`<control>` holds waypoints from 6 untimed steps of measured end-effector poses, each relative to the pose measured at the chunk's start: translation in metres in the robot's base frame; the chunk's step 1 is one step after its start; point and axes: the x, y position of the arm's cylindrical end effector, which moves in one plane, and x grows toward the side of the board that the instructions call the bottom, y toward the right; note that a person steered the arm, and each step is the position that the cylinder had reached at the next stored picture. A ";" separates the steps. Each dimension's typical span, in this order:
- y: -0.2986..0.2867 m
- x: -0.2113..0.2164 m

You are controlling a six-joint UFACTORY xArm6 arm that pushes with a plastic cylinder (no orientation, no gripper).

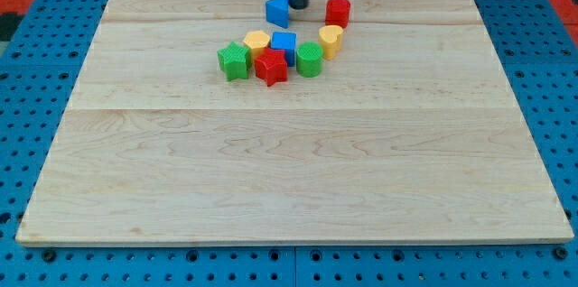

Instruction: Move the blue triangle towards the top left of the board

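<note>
The blue triangle lies near the top middle of the wooden board. My rod comes down from the view's top, and my tip stands right against the triangle's right side. Both sit just above a cluster of other blocks.
A red cylinder stands right of my tip. Below are a yellow heart-like block, a blue cube, a yellow hexagon, a green block, a red star-like block and a green block.
</note>
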 end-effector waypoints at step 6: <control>0.004 0.007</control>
